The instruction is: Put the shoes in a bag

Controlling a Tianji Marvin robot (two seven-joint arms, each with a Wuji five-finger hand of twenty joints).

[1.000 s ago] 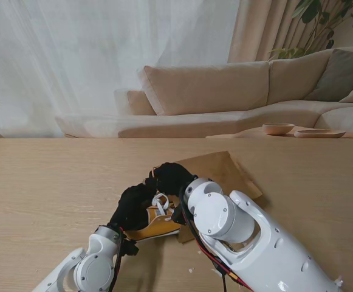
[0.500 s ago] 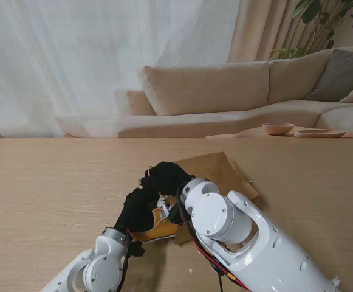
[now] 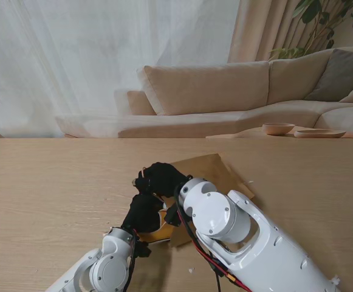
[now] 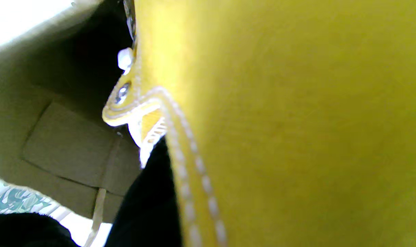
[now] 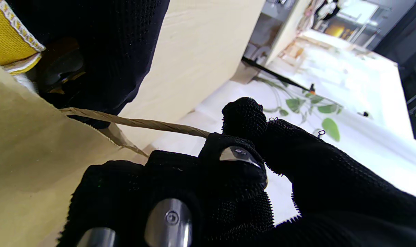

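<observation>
A yellow shoe [image 3: 155, 232] with white stitching is held in my left hand [image 3: 143, 213], black-gloved and part open, at the mouth of a brown paper bag [image 3: 209, 173] lying on the wooden table [image 3: 54, 182]. The shoe [image 4: 297, 120] fills the left wrist view, with the bag's inside [image 4: 57, 137] beside it. My right hand [image 3: 161, 177] is shut on the bag's twisted paper handle [image 5: 142, 122], holding the mouth up. In the right wrist view the right hand [image 5: 228, 185] pinches that cord, with the shoe's edge [image 5: 9, 41] and the bag's wall [image 5: 29, 144] close by.
A beige sofa [image 3: 225, 91] stands beyond the table's far edge. Two shallow bowls [image 3: 278, 128] sit on a low table at the far right. My right forearm [image 3: 243, 237] covers the table nearest to me. White curtains hang behind.
My left hand has pushed the yellow shoe to the right, deeper toward the bag's mouth. The right hand with the handle has shifted slightly left.
</observation>
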